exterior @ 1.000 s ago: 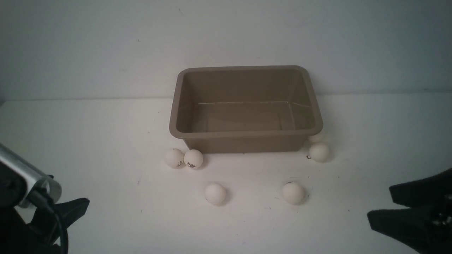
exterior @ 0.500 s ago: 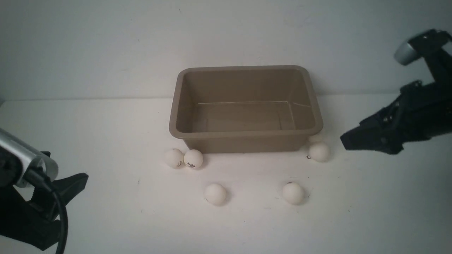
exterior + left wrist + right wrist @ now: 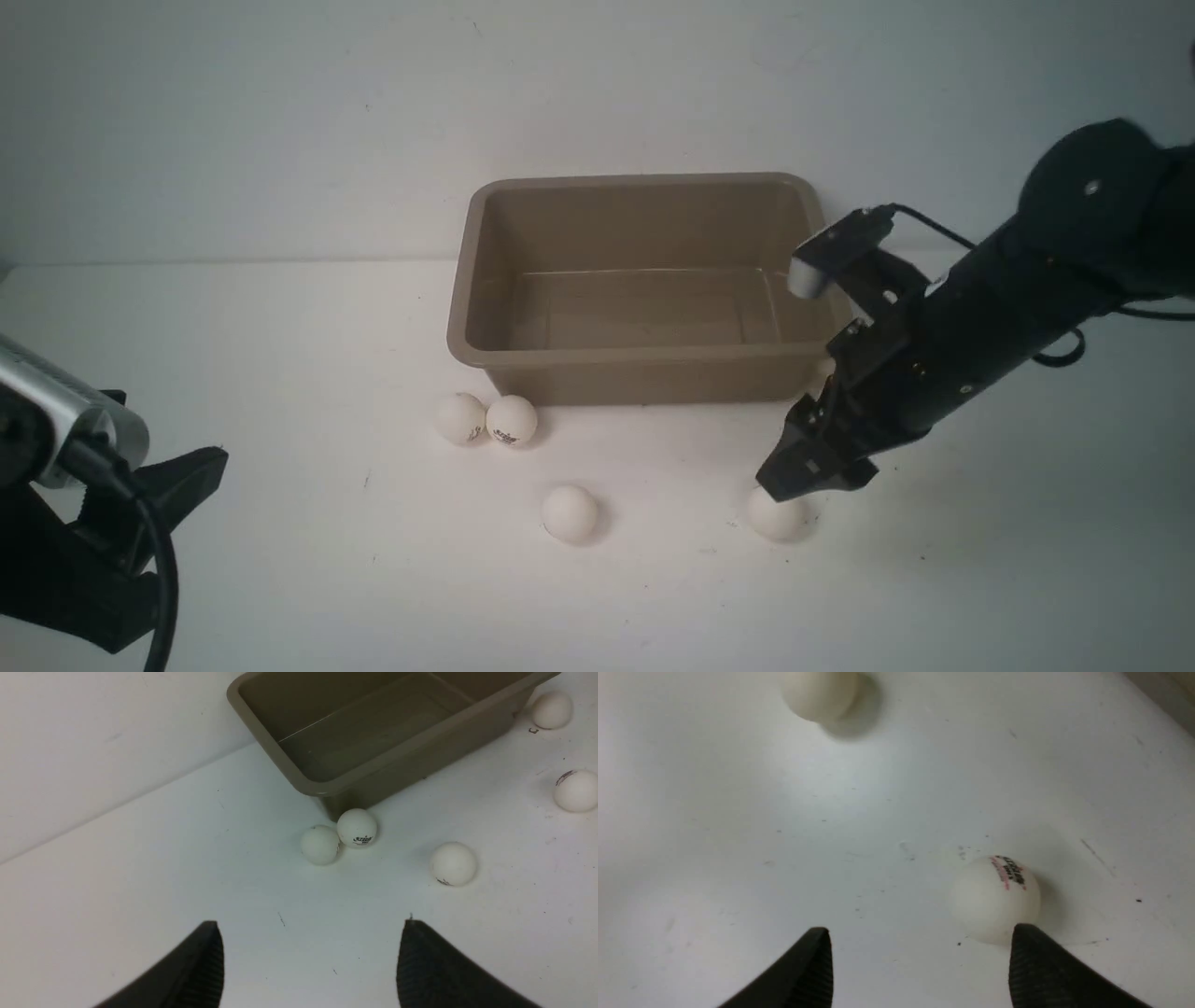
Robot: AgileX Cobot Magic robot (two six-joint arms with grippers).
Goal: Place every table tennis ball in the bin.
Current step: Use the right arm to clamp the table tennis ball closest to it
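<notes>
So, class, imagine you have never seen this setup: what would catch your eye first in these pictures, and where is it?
The empty brown bin stands at the back of the white table, centred. Next, the black right arm reaches in, its open end effector just above one ball. A pair and a single ball lie before the bin.

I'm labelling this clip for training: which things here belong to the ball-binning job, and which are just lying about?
Job:
- bin
- table tennis balls, five in the left wrist view
- right pincer, open, poised at one ball

Just there:
- white table
- wall
- no stray items visible
</notes>
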